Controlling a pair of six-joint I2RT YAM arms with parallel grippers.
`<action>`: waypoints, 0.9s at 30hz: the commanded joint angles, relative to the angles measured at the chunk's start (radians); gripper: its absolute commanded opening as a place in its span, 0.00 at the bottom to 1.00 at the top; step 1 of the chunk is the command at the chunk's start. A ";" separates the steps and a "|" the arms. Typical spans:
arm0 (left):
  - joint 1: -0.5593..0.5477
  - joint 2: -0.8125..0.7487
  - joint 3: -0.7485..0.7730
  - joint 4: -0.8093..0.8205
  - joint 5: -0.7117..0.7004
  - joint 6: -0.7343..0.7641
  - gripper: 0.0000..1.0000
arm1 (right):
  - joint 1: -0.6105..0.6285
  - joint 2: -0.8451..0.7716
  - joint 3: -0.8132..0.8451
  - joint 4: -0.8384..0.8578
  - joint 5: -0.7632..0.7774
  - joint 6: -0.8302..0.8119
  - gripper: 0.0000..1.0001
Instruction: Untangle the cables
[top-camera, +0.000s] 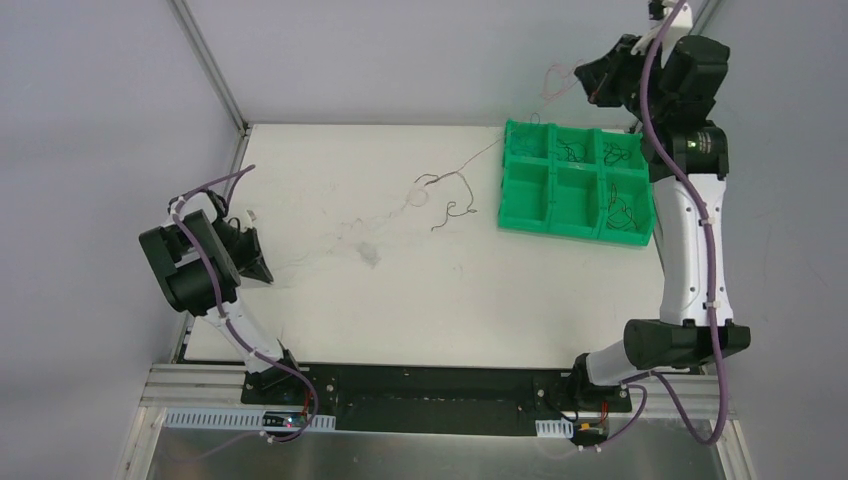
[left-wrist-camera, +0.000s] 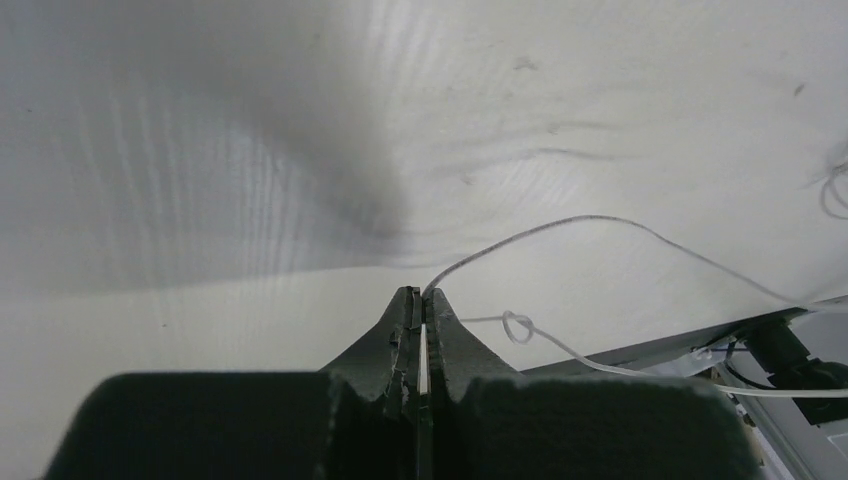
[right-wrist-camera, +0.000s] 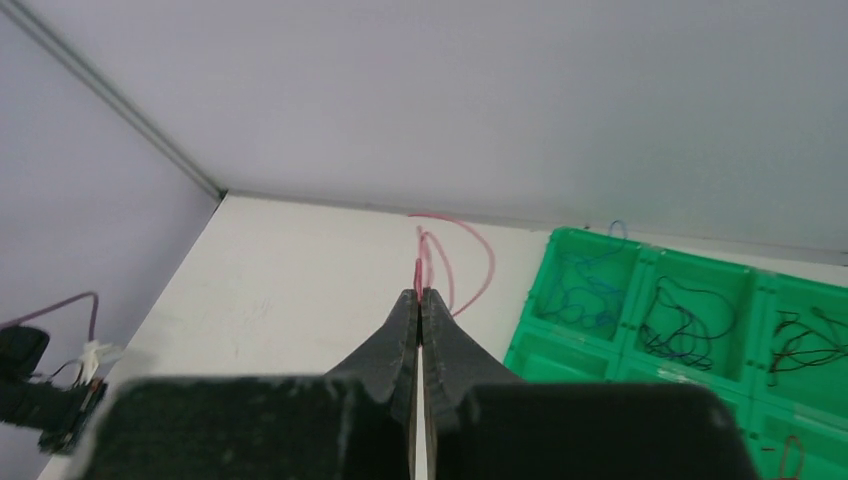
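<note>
The white table (top-camera: 400, 300) fills most of the space in front of me. At its far right sits the green tray (top-camera: 575, 232) with six compartments. My right arm reaches up over the tray's far edge, and my left arm is low at the table's left side.

My left gripper (left-wrist-camera: 421, 295) is pinched tight on a whitish wire (left-wrist-camera: 600, 222), which arcs from the fingertips off to the right over the table. A second pale strand with a small knot (left-wrist-camera: 517, 326) lies just beside it.

My right gripper (right-wrist-camera: 420, 295) is also closed. It holds a red wire (right-wrist-camera: 487, 262) that loops up from the tips, above the tray's far left corner.

The rest of the cables are spread out. A curly black wire lies mid-table, left of the tray. Blue wires (right-wrist-camera: 585, 290) and more black ones (right-wrist-camera: 690, 310) sit in the tray's far compartments.
</note>
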 joint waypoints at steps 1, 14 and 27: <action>0.042 0.046 0.036 -0.043 -0.082 0.081 0.00 | -0.061 -0.075 0.053 0.065 0.075 -0.001 0.00; 0.068 0.051 0.017 -0.025 -0.111 0.132 0.00 | -0.293 -0.051 0.141 0.157 0.219 0.014 0.00; 0.019 -0.037 0.016 -0.100 0.171 0.197 0.43 | -0.383 -0.037 0.175 0.132 0.008 0.149 0.00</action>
